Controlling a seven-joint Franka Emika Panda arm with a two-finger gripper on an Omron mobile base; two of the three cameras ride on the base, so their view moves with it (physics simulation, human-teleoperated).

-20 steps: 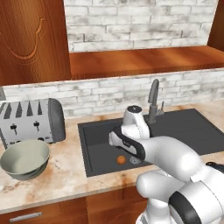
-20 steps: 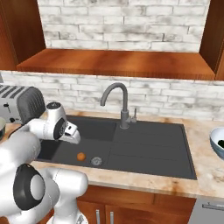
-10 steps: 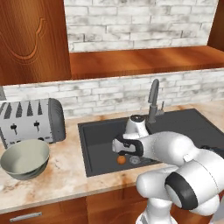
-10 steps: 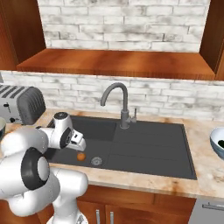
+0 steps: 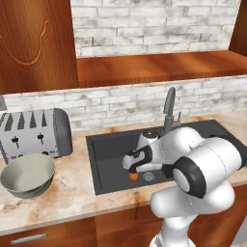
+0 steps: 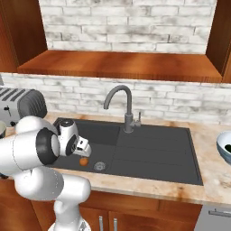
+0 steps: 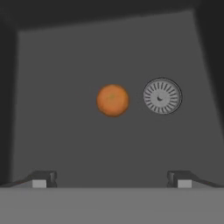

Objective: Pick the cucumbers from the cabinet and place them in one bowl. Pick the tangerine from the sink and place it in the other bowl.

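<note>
Wide-open and empty, the gripper (image 7: 111, 178) hangs inside the sink (image 5: 108, 149), its two dark fingertips (image 7: 43, 178) spread far apart with nothing between them. Seen from the hand, the tangerine (image 7: 113, 100) lies on the dark basin floor ahead of the fingers, apart from them and roughly centred between the two tips, with the round metal drain (image 7: 162, 96) just beside it. From the left base view the gripper (image 5: 131, 165) sits directly above the tangerine (image 5: 133, 176), which rests near the front of the basin next to the drain (image 5: 148, 176). The right base view shows the same: the gripper (image 6: 85, 152) low in the left part of the sink (image 6: 153, 149), the tangerine (image 6: 83, 161) just under it and the drain (image 6: 99, 166) close by. A curved grey tap (image 6: 121, 101) rises behind the basin. On the counter left of the sink stand the grey-green bowl (image 5: 28, 175) and a toaster (image 5: 34, 134); the pale blue bowl (image 6: 224, 146) sits on the counter right of the sink, something dark inside it.
</note>
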